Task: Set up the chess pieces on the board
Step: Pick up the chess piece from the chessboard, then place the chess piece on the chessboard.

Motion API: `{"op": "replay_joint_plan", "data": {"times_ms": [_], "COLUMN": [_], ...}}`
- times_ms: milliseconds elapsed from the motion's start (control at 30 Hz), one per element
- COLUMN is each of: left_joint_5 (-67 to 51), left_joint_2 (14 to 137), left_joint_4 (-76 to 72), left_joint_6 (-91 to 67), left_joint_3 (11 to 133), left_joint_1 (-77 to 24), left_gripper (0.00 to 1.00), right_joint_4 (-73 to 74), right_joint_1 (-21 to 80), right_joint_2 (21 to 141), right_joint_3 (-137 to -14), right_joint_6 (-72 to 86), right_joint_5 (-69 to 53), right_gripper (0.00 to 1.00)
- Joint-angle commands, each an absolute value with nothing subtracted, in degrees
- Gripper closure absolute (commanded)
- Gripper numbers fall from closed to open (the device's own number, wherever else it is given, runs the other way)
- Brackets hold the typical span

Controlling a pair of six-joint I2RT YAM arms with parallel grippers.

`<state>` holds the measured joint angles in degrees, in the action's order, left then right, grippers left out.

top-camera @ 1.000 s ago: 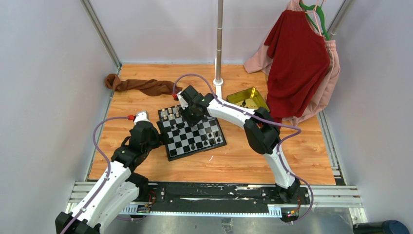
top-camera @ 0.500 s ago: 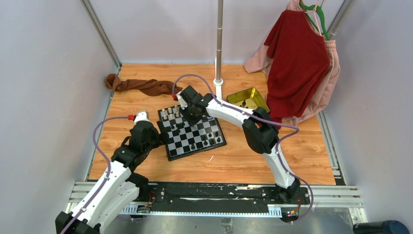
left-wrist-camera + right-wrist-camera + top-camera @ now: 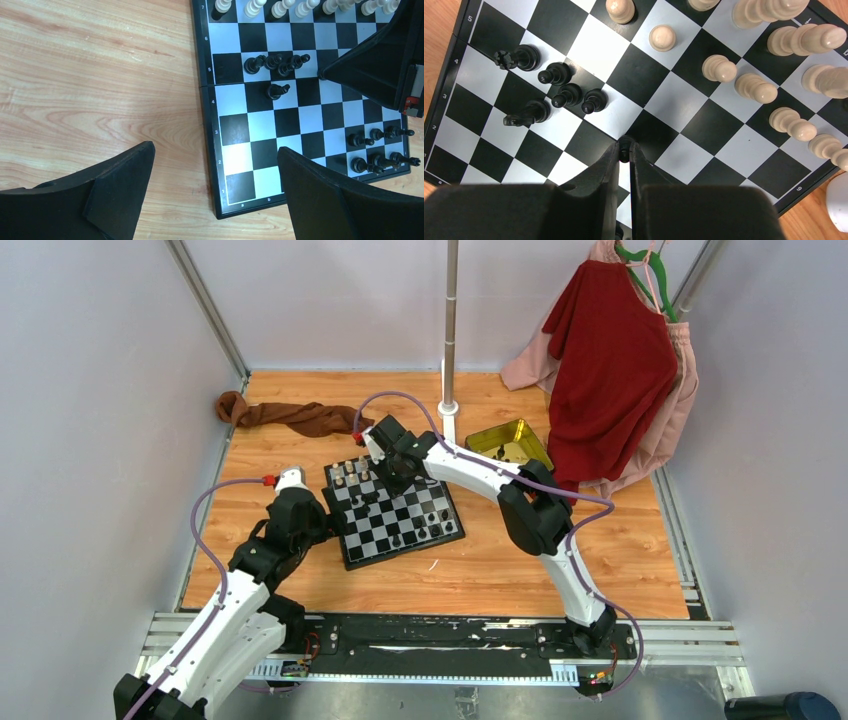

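The checkered board (image 3: 395,512) lies mid-table; it also shows in the left wrist view (image 3: 235,150) and the right wrist view (image 3: 684,90). Cream pieces (image 3: 719,68) stand along its far rows. A cluster of black pieces (image 3: 559,95) sits mid-board, and more black pieces (image 3: 380,147) stand at one near corner. My right gripper (image 3: 625,149) hovers over the board's middle (image 3: 392,480), shut on a small black piece (image 3: 624,145) pinched at the fingertips. My left gripper (image 3: 215,170) is open and empty, above the middle of the board's left edge.
A yellow-gold tin (image 3: 508,442) holding a few pieces sits right of the board. A brown cloth (image 3: 285,415) lies at the back left. A white pole (image 3: 449,330) stands behind the board. Red and pink garments (image 3: 615,370) hang at the back right.
My right gripper has closed on the black piece. The left arm has not moved.
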<state>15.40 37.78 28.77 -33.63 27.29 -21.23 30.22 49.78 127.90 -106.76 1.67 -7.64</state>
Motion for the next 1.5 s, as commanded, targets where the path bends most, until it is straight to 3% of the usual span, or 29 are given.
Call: {"op": "replay_joint_plan", "data": {"times_ms": [0, 767, 1467], "left_joint_5": [15.0, 15.3, 13.9], "left_joint_2": [38.0, 35.6, 34.7], "left_joint_4": [28.0, 28.9, 28.7], "left_joint_6": [-33.4, -34.0, -34.0], "left_joint_3": [26.7, 27.0, 26.8], "left_joint_1": [-21.8, -21.8, -21.8], "left_gripper": [0.01, 0.01, 0.01], "right_joint_4": [31.0, 29.6, 27.2], "right_joint_1": [49.1, 53.5, 57.3], "right_joint_2": [127.3, 115.0, 110.7], "right_joint_3": [-107.1, -94.2, -84.8], "right_joint_6": [1.3, 1.6, 4.7], "right_joint_5": [-8.0, -5.3, -2.5], "right_gripper": [1.00, 1.00, 1.00]}}
